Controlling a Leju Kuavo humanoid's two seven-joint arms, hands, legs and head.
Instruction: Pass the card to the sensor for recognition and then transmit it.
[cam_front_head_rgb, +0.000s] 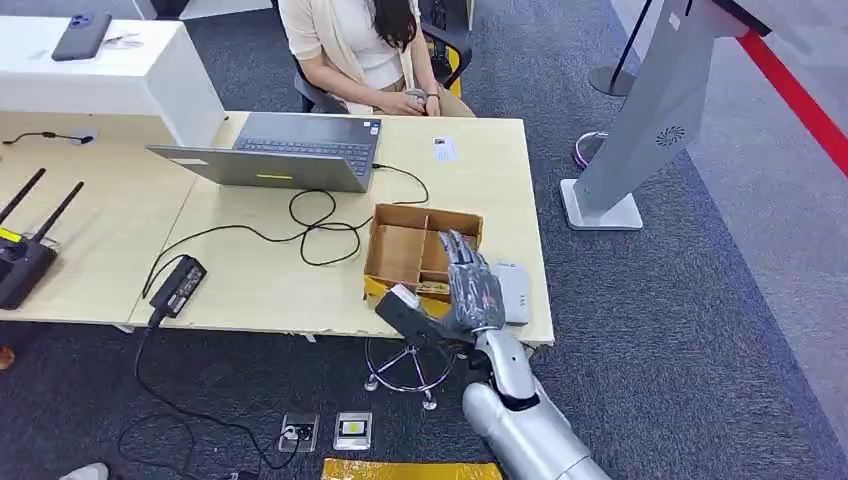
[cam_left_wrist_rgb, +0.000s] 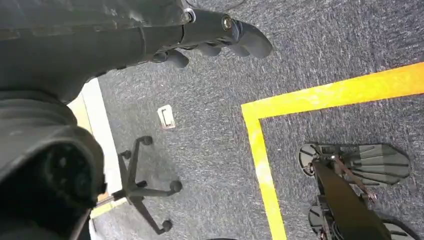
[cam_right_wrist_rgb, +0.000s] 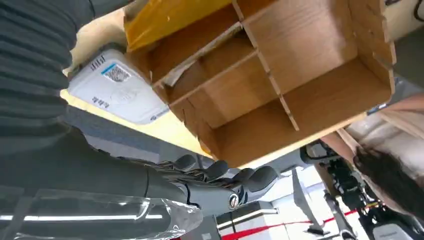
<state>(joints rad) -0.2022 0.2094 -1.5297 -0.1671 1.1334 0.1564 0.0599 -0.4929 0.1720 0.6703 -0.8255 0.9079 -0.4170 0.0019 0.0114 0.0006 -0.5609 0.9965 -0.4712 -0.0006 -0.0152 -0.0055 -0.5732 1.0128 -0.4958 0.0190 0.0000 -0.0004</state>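
A cardboard box (cam_front_head_rgb: 405, 255) with open compartments stands near the table's right front corner. Just right of it lies the white sensor (cam_front_head_rgb: 513, 292), a flat reader with a QR label (cam_right_wrist_rgb: 116, 74). My right hand (cam_front_head_rgb: 468, 285) hovers over the box's front right part with fingers stretched out and nothing visibly held. In the right wrist view those fingers (cam_right_wrist_rgb: 220, 177) reach past the box (cam_right_wrist_rgb: 280, 75), beside the sensor (cam_right_wrist_rgb: 112, 92). A pale slip leans in one compartment (cam_right_wrist_rgb: 200, 57). A small white card (cam_front_head_rgb: 443, 148) lies far across the table. My left hand (cam_left_wrist_rgb: 215, 42) hangs over the carpet, holding nothing.
A laptop (cam_front_head_rgb: 285, 150), looped cable (cam_front_head_rgb: 320, 225), power brick (cam_front_head_rgb: 178, 285) and router (cam_front_head_rgb: 22, 262) share the table (cam_front_head_rgb: 250, 290). A person (cam_front_head_rgb: 365, 50) sits at the far side. A grey kiosk stand (cam_front_head_rgb: 640, 130) is right of the table, a chair base (cam_front_head_rgb: 405, 372) beneath it.
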